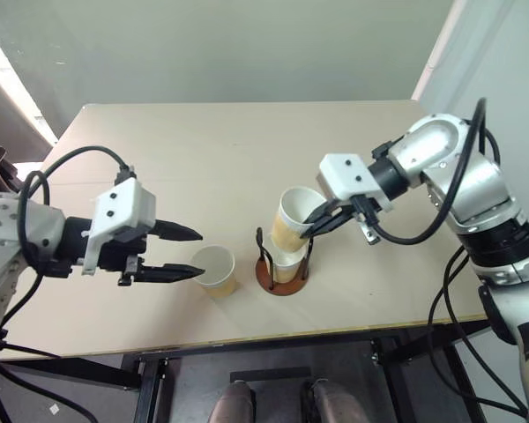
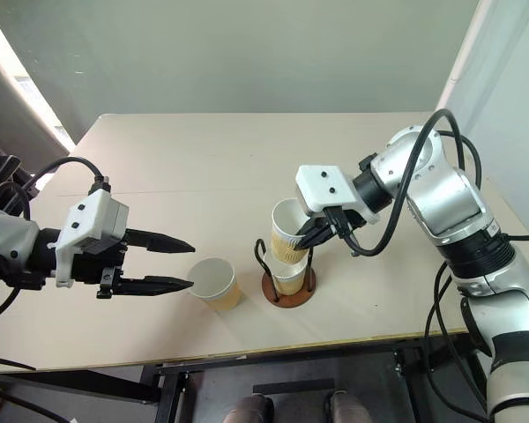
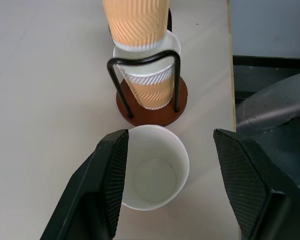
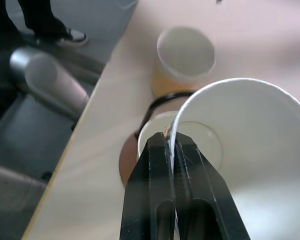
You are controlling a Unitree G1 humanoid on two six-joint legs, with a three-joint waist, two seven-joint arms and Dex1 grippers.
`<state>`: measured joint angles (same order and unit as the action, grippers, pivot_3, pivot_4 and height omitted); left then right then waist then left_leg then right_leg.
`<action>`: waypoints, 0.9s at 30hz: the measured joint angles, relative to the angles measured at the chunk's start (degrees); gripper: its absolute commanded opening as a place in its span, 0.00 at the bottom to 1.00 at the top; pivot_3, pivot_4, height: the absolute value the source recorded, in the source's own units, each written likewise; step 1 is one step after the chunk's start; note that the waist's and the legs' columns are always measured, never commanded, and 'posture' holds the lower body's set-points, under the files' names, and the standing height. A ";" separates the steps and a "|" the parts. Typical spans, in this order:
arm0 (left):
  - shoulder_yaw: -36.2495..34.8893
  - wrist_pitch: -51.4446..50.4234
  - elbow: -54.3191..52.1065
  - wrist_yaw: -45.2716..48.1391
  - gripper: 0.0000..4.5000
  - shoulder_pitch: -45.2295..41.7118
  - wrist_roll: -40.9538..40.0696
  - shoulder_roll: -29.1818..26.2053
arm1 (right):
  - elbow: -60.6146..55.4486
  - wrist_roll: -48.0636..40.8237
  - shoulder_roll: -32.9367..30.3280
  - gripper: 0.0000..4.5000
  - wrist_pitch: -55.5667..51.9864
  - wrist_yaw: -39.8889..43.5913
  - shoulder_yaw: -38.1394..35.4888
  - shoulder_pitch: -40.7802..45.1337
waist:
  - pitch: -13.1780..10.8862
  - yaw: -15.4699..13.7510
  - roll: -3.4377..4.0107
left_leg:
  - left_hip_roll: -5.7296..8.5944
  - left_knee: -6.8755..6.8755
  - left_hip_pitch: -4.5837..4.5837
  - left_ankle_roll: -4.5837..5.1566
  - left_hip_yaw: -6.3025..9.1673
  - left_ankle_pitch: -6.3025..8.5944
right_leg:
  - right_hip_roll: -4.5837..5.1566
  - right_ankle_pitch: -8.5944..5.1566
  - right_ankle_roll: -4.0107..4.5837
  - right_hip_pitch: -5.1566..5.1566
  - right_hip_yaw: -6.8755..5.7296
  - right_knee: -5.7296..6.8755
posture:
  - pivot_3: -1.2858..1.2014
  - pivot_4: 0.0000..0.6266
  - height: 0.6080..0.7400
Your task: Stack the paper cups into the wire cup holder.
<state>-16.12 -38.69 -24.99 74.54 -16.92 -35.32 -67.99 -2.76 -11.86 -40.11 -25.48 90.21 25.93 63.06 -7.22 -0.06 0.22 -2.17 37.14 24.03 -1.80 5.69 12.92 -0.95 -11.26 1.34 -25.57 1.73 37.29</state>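
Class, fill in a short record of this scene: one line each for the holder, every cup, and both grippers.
Holder: wire cup holder upright on the table, near its front edge.
Cup one: seated in the holder.
Cup two: held cup, tilted, partly lowered into cup one.
Cup three: loose cup, upright on the table beside the holder.
Right gripper: jaws pinching the held cup's rim.
Left gripper: jaws open, facing the loose cup.
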 measured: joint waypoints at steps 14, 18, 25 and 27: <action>1.65 2.12 0.27 -1.10 0.64 -0.06 1.42 -0.91 | 0.10 2.13 1.77 0.01 3.48 -0.05 0.12 -0.47 | 0.00 -0.01 0.00 | 0.00 -0.02 0.00 -0.01 0.01 0.01 | 0.00 0.00 0.00 0.00 0.00 -0.02 | 0.52 0.24 1.00; 2.73 2.56 0.41 -1.11 0.64 -0.57 1.87 -0.94 | 0.19 2.56 1.95 0.15 3.93 0.17 0.13 -0.54 | 0.00 -0.01 0.00 | 0.00 -0.02 0.00 -0.01 0.01 0.01 | 0.00 0.00 0.01 0.00 -0.01 -0.02 | 0.52 0.24 1.00; 5.43 4.73 3.39 -0.43 0.64 -2.84 3.48 -1.22 | 1.80 3.76 3.18 0.59 5.24 -0.09 0.14 -0.13 | 0.00 0.00 0.00 | 0.00 -0.03 0.00 -0.03 0.02 0.02 | 0.00 0.00 0.01 -0.03 0.00 0.01 | 0.52 0.24 1.00; 7.16 6.03 6.10 0.45 0.64 -4.87 4.57 -1.26 | 2.96 3.64 4.01 0.59 5.03 -1.20 -0.29 1.44 | -0.01 0.00 0.01 | 0.00 -0.05 0.01 -0.03 0.03 0.01 | 0.00 0.02 0.04 -0.09 0.00 0.04 | 0.52 0.24 1.00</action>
<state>-8.96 -32.66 -18.89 74.98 -21.79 -30.75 -69.25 0.21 -8.22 -36.10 -20.45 89.02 25.63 64.50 -7.23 -0.06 0.23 -2.17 37.09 24.05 -1.83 5.71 12.93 -0.95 -11.24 1.38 -25.66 1.73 37.33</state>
